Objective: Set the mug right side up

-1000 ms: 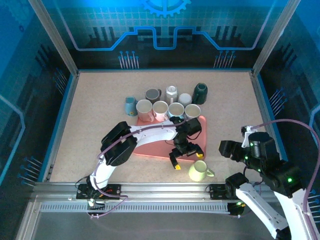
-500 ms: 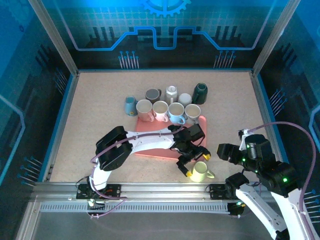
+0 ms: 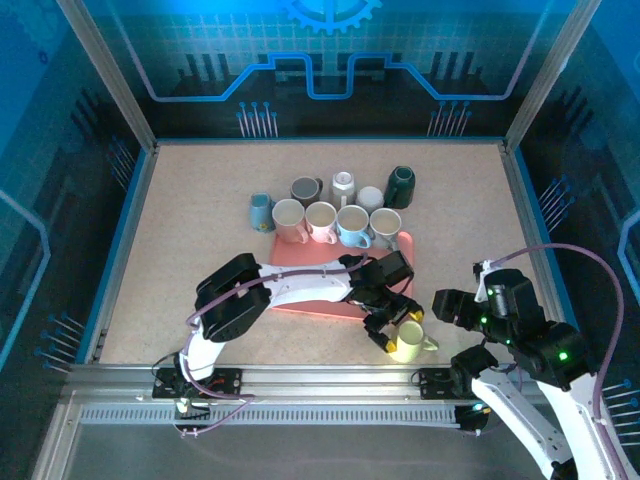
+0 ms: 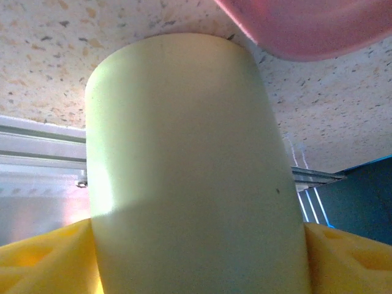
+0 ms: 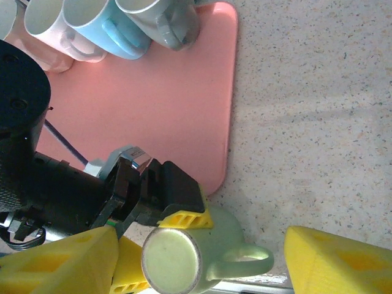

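Left gripper (image 3: 396,332) clasps the green mug (image 3: 410,345) from 10 o'clock, pads on both sides; the mug stands base-up, axis vertical, handle at 3 o'clock, on the worktop (image 3: 200,220) just off the tray's (image 5: 171,104) 5 o'clock corner, so the flip looks like its job.

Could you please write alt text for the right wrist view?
A pale green mug, base towards the camera, is gripped between the yellow fingers of the left gripper on a table beside a pink tray. Other mugs stand at the tray's far edge.
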`<move>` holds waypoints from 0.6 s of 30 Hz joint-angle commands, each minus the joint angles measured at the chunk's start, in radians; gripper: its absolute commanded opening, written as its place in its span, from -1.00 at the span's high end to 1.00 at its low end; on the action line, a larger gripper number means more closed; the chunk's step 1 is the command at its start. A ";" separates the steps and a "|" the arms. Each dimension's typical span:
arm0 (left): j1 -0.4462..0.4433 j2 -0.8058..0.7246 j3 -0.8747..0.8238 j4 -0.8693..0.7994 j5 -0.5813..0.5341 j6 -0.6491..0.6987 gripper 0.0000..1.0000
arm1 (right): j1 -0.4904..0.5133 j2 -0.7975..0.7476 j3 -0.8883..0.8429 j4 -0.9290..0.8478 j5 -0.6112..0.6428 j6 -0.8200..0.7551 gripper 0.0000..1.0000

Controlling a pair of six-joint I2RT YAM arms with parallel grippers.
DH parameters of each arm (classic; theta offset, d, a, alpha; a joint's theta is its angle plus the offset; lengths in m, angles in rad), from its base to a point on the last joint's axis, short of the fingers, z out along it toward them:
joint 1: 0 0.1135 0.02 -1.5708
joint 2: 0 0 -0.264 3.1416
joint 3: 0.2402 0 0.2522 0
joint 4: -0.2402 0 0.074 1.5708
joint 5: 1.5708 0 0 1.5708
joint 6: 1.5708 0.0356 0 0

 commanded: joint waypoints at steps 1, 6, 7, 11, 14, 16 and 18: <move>0.011 -0.014 -0.044 -0.006 -0.017 -0.002 -0.37 | -0.013 -0.012 0.004 -0.007 0.014 -0.003 -0.45; 0.045 -0.036 -0.030 -0.017 -0.011 0.062 -0.31 | -0.013 -0.006 0.015 -0.001 0.023 -0.011 -0.45; 0.052 -0.040 -0.022 -0.033 -0.009 0.110 -0.31 | -0.013 -0.003 0.019 0.002 0.020 -0.011 -0.45; 0.103 -0.078 0.016 -0.145 0.025 0.274 -0.27 | -0.013 0.012 0.037 0.012 0.005 -0.016 -0.45; 0.144 -0.135 0.042 -0.291 0.022 0.426 -0.28 | -0.013 0.026 0.052 0.027 -0.008 -0.022 -0.45; 0.165 -0.193 0.028 -0.348 0.011 0.485 -0.28 | -0.013 0.040 0.069 0.036 -0.019 -0.023 -0.45; 0.185 -0.268 0.012 -0.384 -0.019 0.536 -0.27 | -0.013 0.057 0.085 0.047 -0.040 -0.024 -0.45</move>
